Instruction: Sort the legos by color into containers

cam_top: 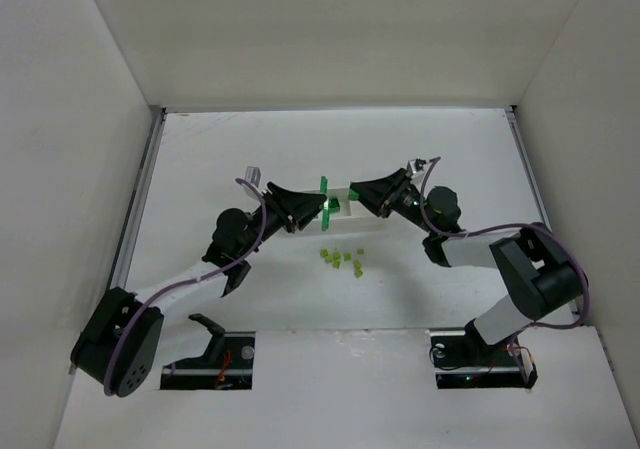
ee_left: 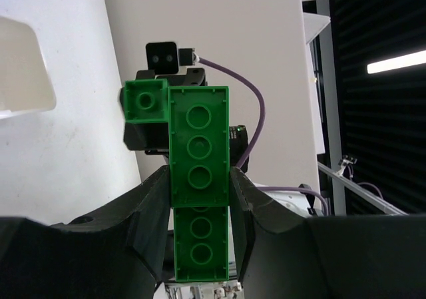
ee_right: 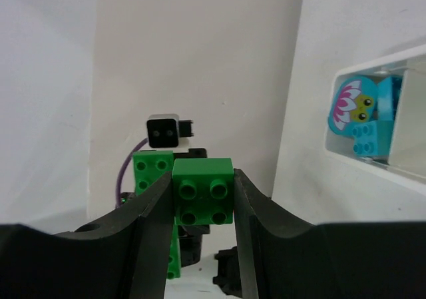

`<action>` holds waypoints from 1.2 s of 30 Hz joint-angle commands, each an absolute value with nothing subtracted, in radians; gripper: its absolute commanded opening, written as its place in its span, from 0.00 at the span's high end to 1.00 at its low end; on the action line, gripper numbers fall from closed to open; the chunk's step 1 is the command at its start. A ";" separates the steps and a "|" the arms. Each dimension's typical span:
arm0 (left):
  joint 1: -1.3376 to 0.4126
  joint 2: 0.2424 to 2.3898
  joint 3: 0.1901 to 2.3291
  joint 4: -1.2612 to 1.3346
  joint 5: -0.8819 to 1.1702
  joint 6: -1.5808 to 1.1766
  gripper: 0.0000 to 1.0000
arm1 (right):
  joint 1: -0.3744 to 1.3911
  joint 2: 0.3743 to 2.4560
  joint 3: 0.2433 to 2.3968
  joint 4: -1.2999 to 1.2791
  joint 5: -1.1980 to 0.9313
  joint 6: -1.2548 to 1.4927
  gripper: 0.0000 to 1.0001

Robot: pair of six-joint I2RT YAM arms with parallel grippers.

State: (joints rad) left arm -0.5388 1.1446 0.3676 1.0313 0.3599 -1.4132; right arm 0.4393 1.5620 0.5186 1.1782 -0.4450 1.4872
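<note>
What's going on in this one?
Both arms meet over the white tray. The left gripper is clamped on a long green brick; the right gripper grips a small green brick beside its end; whether they are joined is unclear. Cyan bricks lie in one compartment; yellow-green pieces sit on the table.

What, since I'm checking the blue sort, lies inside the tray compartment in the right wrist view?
Cyan-blue legos, one printed with a pink flower. A white tray wall covers the rest.
</note>
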 commanded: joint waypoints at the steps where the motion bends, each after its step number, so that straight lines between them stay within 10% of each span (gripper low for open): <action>1: -0.512 1.100 0.360 1.052 0.368 -1.391 0.83 | 0.452 1.537 0.574 1.033 -0.425 1.343 0.65; 13: -0.482 1.003 0.411 0.835 0.333 -1.230 0.83 | 0.660 1.471 0.943 0.224 0.102 0.735 0.63; 28: -0.456 0.959 0.411 0.735 0.299 -1.173 0.83 | 0.720 1.663 1.066 0.158 0.173 0.689 0.59; 36: -0.461 0.991 0.414 0.746 0.296 -1.169 0.83 | 0.722 1.669 1.078 0.167 0.161 0.695 0.39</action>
